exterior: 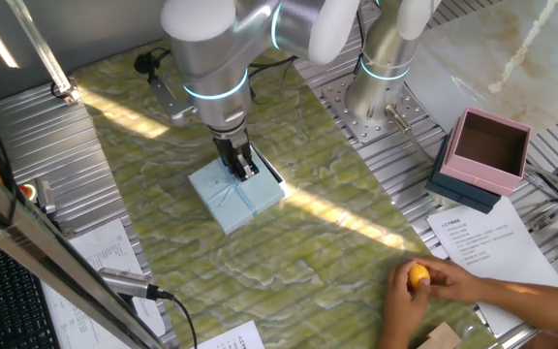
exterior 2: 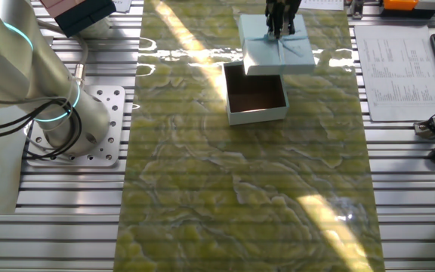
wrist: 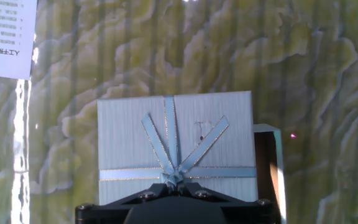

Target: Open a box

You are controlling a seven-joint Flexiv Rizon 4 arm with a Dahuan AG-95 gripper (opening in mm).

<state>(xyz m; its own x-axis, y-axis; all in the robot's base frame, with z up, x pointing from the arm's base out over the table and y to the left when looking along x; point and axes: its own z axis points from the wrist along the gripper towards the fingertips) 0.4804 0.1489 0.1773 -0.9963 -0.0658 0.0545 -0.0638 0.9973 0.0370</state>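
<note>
My gripper (exterior 2: 281, 30) is clenched on the bow of the lid (exterior 2: 278, 51), holding it just off and overlapping the far edge of the box (exterior 2: 256, 112), so its brown inside already shows on the green mat (exterior 2: 240, 196).

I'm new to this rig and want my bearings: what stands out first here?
The hand is at the bow of the pale blue lid, which sits shifted off the box, baring its brown inside. A pink box stands off the mat, and a person's hand at the near edge holds something yellow.
</note>
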